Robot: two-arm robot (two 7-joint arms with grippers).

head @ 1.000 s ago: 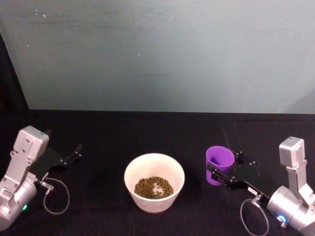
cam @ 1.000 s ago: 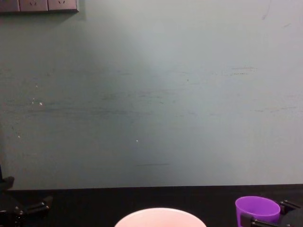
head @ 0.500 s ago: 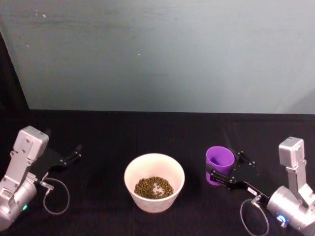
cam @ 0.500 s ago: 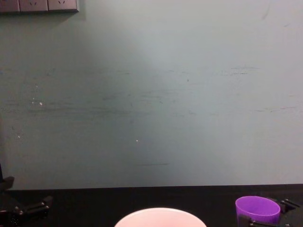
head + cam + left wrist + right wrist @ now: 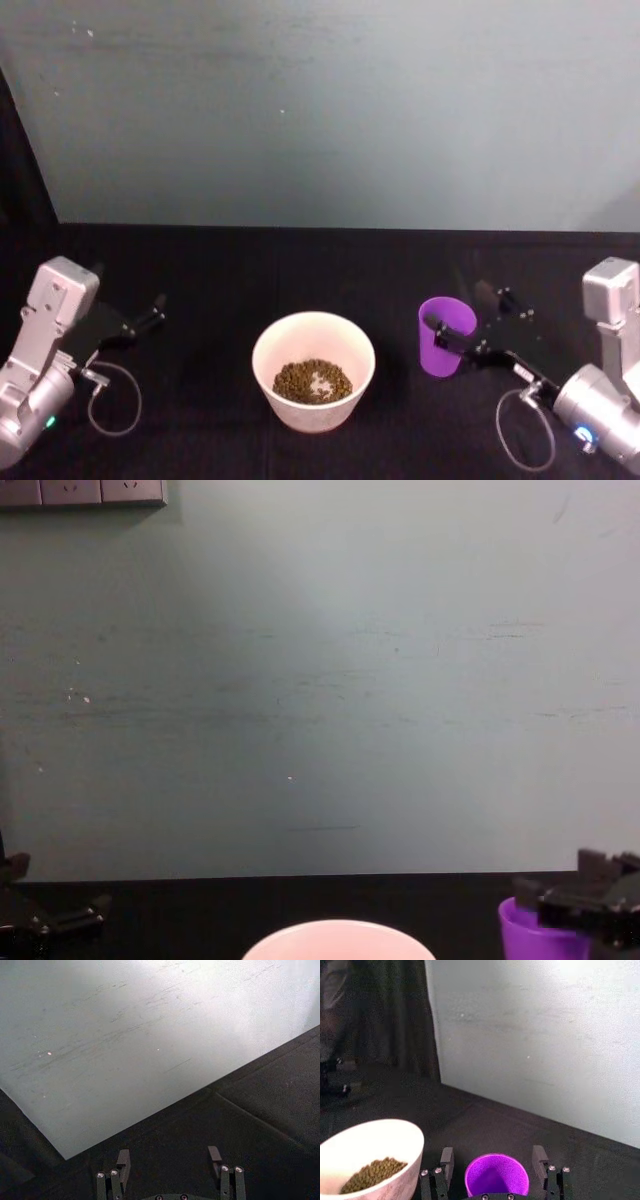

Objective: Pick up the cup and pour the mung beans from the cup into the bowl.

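The purple cup point(image 5: 446, 337) stands upright on the black table, right of the bowl point(image 5: 312, 333). Its inside point(image 5: 496, 1177) looks bare purple. The mung beans point(image 5: 313, 380) lie in the bowl's bottom, and they also show as a heap point(image 5: 372, 1172) in the right wrist view. My right gripper point(image 5: 462, 318) is open and straddles the cup's rim, with a gap on each side between cup and fingers point(image 5: 446, 1159). In the chest view it point(image 5: 580, 890) hovers just over the cup point(image 5: 535, 942). My left gripper point(image 5: 155, 310) is open and idle at the far left.
A grey-green wall point(image 5: 330, 110) rises close behind the table. The bowl's rim point(image 5: 335, 932) peeks up at the chest view's lower edge. Cables point(image 5: 115, 400) loop beside both wrists. Bare black cloth point(image 5: 210, 290) lies between my left gripper and the bowl.
My right gripper has let go of the cup and risen to rim height. The cup stays upright in place. The left arm has not moved.
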